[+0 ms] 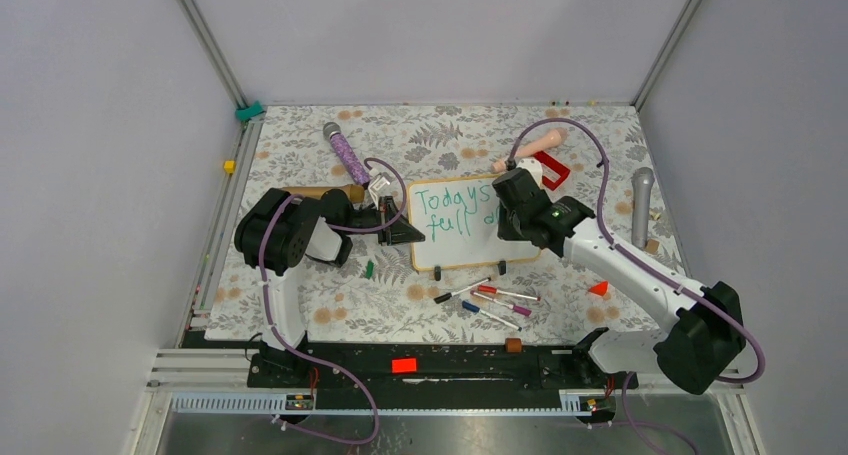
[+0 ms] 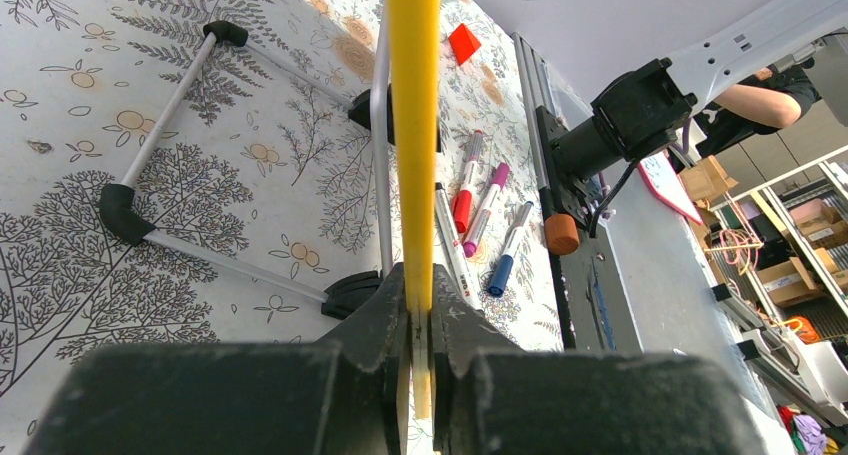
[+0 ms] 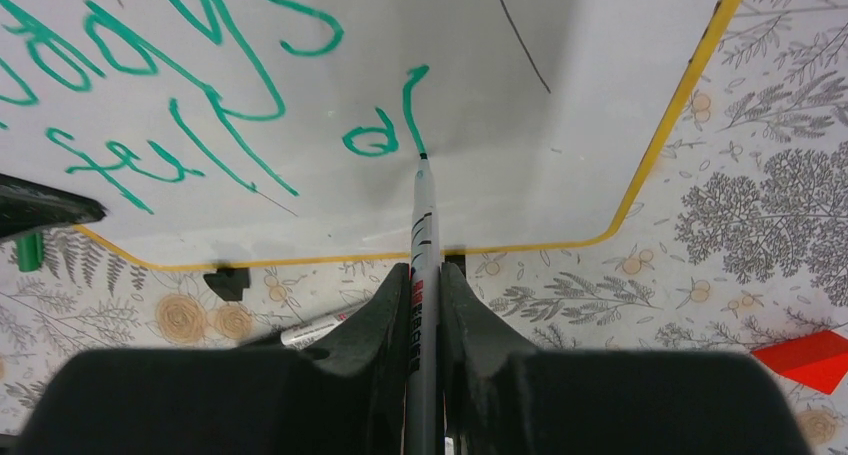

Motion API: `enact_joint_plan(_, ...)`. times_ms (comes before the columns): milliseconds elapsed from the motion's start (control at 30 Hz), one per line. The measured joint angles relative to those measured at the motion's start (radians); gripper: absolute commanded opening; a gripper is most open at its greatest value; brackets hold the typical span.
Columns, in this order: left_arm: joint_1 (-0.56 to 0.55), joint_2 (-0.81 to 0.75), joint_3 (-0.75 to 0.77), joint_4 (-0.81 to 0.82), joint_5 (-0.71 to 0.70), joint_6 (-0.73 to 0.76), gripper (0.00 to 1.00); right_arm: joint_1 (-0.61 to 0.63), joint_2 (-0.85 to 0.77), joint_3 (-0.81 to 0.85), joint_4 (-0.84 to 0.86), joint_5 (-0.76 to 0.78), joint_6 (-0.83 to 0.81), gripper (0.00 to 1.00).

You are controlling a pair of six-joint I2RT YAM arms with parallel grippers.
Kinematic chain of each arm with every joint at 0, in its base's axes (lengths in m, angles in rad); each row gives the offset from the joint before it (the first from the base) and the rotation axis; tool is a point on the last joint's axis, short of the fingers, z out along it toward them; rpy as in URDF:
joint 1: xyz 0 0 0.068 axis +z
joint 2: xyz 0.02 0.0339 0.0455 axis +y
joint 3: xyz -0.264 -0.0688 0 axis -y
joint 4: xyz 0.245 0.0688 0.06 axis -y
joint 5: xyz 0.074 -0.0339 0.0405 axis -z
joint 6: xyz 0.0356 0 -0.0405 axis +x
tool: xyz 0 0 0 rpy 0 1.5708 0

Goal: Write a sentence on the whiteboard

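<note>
The whiteboard (image 1: 455,247), white with a tan-yellow frame, stands tilted on black feet mid-table. Green handwriting, the sentence (image 1: 452,201), reads "Todays" over "full"; its right end is hidden behind the right arm. My left gripper (image 1: 402,230) is shut on the board's left frame edge (image 2: 413,125), seen edge-on between the jaws (image 2: 421,315). My right gripper (image 3: 425,275) is shut on a grey marker (image 3: 423,225). The marker's tip touches the whiteboard (image 3: 600,55) at the foot of a fresh green stroke beside an "o" (image 3: 372,140).
Several loose markers (image 1: 490,300) lie in front of the board, also in the left wrist view (image 2: 480,200). A purple handle (image 1: 347,153), a grey microphone (image 1: 641,205), a red frame (image 1: 553,170), red wedges (image 1: 599,288) (image 3: 812,358) and a green cap (image 1: 369,269) lie around.
</note>
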Motion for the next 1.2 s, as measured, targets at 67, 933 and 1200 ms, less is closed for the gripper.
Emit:
enact_joint_plan(67,0.000,0.000,0.000,0.000,0.000,0.000,0.00,0.000,-0.006,-0.022,-0.003,-0.010,0.007,0.00)
enact_joint_plan(933,0.000,0.000,0.000,0.002,0.002,0.004,0.00,-0.003,-0.114,-0.054,0.041,-0.042,-0.028,0.00)
enact_joint_plan(1200,0.000,0.000,0.000,0.002,0.002,0.004,0.00,-0.003,-0.077,-0.022,0.041,-0.041,-0.045,0.00)
